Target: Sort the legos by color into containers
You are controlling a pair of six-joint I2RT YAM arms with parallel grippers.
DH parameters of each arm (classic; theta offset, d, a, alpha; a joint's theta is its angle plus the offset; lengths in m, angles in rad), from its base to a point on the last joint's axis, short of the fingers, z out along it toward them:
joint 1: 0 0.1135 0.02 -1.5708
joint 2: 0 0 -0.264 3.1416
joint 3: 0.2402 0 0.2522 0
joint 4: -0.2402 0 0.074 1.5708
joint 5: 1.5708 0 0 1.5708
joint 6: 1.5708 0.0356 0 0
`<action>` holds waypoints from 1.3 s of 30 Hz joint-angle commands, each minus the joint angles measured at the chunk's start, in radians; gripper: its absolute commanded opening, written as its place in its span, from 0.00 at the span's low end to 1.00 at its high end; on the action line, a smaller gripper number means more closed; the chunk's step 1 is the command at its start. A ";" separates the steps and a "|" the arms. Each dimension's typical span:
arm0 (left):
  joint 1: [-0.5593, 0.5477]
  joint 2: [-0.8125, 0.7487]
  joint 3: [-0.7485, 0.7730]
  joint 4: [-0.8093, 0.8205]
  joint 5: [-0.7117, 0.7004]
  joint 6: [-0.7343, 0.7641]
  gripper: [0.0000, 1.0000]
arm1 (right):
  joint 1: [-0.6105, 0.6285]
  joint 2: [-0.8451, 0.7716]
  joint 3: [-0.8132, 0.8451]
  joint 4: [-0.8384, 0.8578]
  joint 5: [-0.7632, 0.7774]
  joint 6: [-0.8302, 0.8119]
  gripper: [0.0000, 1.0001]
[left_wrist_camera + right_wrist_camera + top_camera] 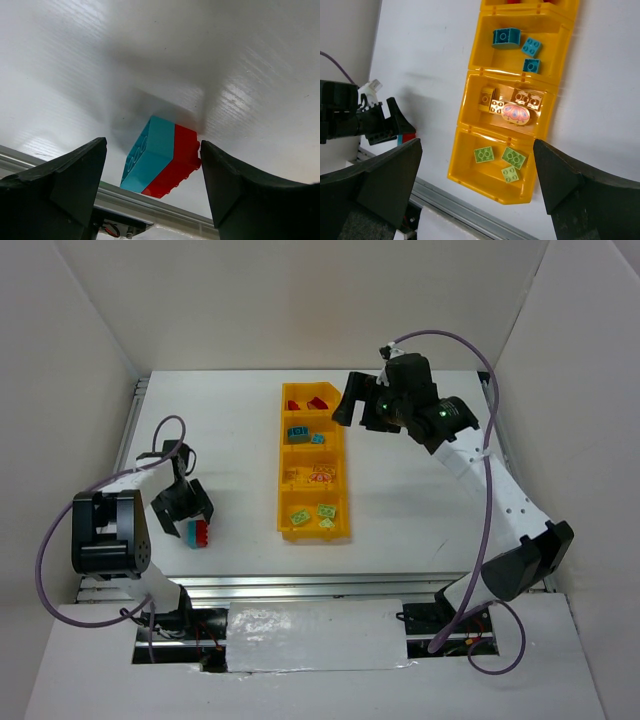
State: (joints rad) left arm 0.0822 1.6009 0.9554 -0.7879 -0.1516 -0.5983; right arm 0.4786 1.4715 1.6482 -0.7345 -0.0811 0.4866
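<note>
You've got the left hand (186, 520) apart around the red-teal lego (160, 157) lower left, right hand (476, 144) apart, facing the bin (282, 490).

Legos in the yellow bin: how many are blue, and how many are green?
Blue legos: 3
Green legos: 3
Total: 6

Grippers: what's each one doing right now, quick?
Left gripper: open, teal-and-red brick between its fingers, not clamped.
Right gripper: open, empty, above the bin.
</note>
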 commanded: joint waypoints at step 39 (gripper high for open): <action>-0.280 -0.107 0.548 0.193 0.626 0.052 0.00 | -0.017 -0.228 -0.223 0.116 -0.140 0.104 0.98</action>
State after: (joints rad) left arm -0.1417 1.4746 1.4494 -0.6525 0.3187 -0.5278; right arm 0.3676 1.1782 1.3895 -0.7910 -0.0784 0.6502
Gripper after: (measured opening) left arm 0.569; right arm 0.983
